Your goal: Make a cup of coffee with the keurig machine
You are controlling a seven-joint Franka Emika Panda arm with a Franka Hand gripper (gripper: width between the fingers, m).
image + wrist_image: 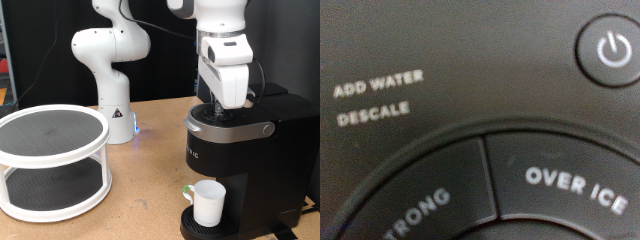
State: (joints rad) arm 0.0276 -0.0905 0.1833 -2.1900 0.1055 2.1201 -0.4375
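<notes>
Hovering over the keurig machine [243, 140] buttons, claw [226, 103] closed, cup [208, 202] waiting below; needing a precise press.

Your arm [112, 62] rises from its white base at the back of the exterior view, then comes in again from the top edge and drops straight down. Your gripper [222, 104] points downward at the end of it.
</notes>
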